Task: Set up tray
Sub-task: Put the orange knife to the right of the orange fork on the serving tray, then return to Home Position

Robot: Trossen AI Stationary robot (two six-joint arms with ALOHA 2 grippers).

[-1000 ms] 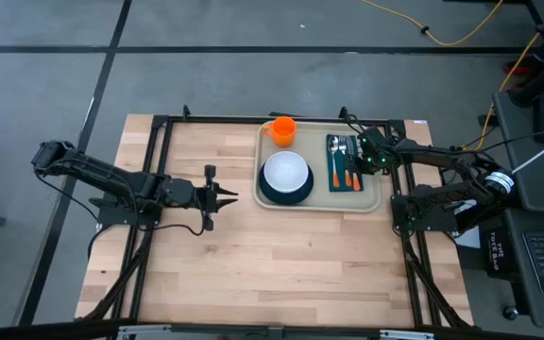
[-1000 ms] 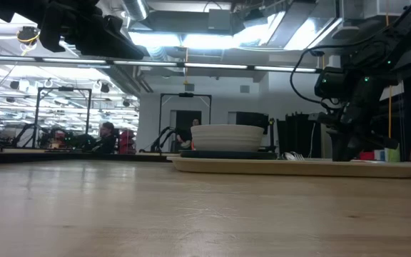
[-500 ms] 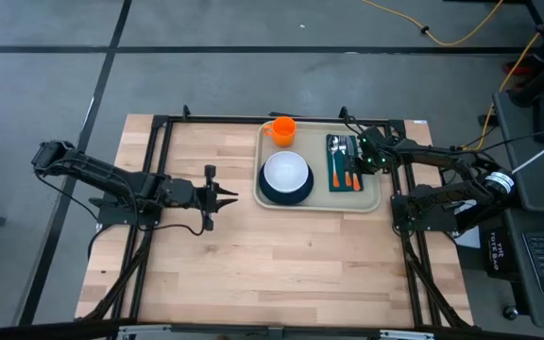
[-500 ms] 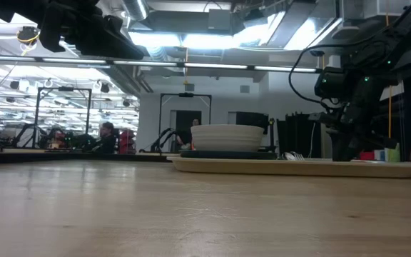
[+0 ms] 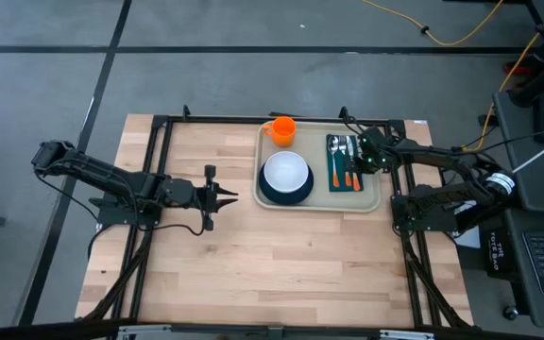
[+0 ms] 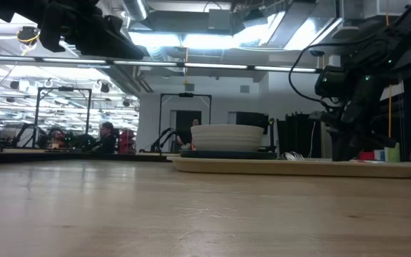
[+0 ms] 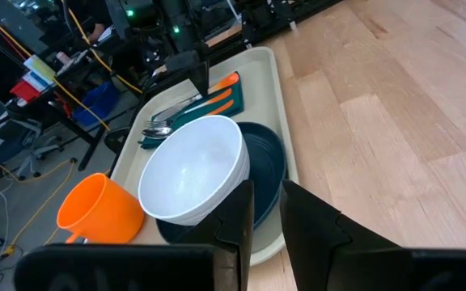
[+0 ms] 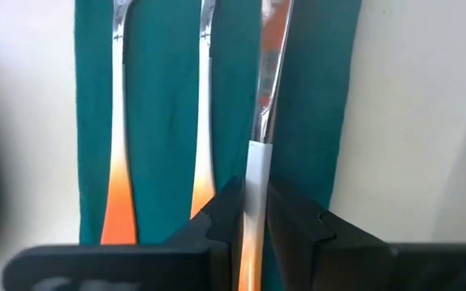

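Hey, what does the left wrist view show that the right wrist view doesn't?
Only the left wrist view shows the white round bowl sitting on the dark teal round plate, the orange plastic cup, the bare wooden table and the left gripper, hanging clear of the tray.

Only the right wrist view shows the right gripper part open over a silver, orange-handled utensil.

Both show the dark green napkin with cutlery on the beige plastic tray.

On the tray [image 5: 376,203], cup [image 5: 281,129] behind bowl [image 5: 286,172], napkin [image 5: 344,162] at right.
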